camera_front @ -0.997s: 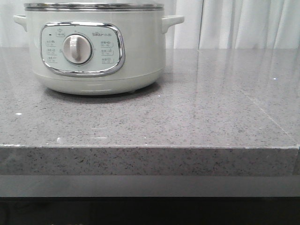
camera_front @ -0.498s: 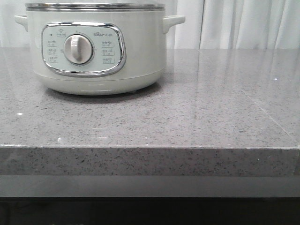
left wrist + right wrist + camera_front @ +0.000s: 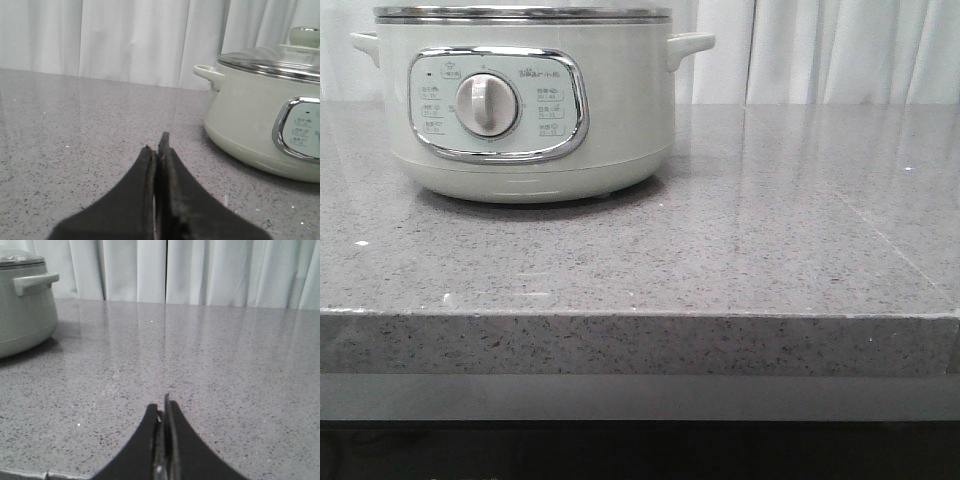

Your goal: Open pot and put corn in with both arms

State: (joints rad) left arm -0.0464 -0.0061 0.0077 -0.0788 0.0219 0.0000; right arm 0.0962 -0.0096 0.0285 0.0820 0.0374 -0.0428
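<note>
The pale cream-green pot (image 3: 525, 100) stands at the back left of the grey stone counter, its dial (image 3: 486, 105) facing me. A glass lid with a knob (image 3: 304, 36) covers the pot (image 3: 260, 115) in the left wrist view. My left gripper (image 3: 157, 145) is shut with nothing in it, low over the counter and short of the pot. My right gripper (image 3: 164, 407) is shut and empty, with the pot (image 3: 22, 305) and its side handle (image 3: 35, 282) far off to one side. The corn is out of view. Neither gripper shows in the front view.
The grey speckled counter (image 3: 770, 230) has a front edge (image 3: 640, 315) near the camera. White curtains (image 3: 820, 50) hang behind it.
The front view shifted very slightly; the pot sits a touch further right than a second ago. Nothing else has visibly changed.
</note>
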